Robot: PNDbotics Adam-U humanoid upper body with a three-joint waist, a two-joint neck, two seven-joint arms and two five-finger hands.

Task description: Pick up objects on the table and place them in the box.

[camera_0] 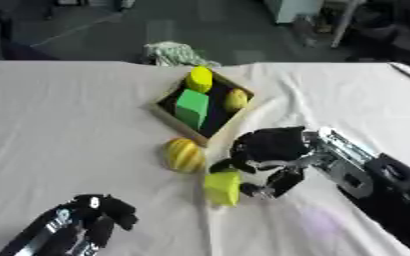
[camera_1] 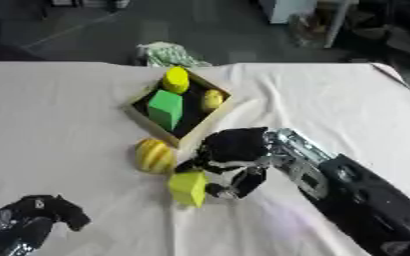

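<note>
A shallow wooden box [camera_0: 179,124] with a dark floor sits at the table's middle. Inside it lie a green block [camera_0: 191,106], a yellow rounded piece [camera_0: 200,78] and a small yellowish fruit shape [camera_0: 236,99]. Just outside its near corner rests a yellow striped oval [camera_0: 184,155]. A yellow-green block [camera_0: 222,187] lies in front of that. My right hand [camera_0: 271,150] hangs over this block from the right, its thumb and fingers curled around the block's right side. My left hand [camera_0: 93,215] rests at the lower left with fingers curled, holding nothing.
A white cloth [camera_0: 68,125] covers the table. A pale green and white bundle [camera_0: 172,52] lies at the table's far edge behind the box. Dark floor and furniture legs lie beyond.
</note>
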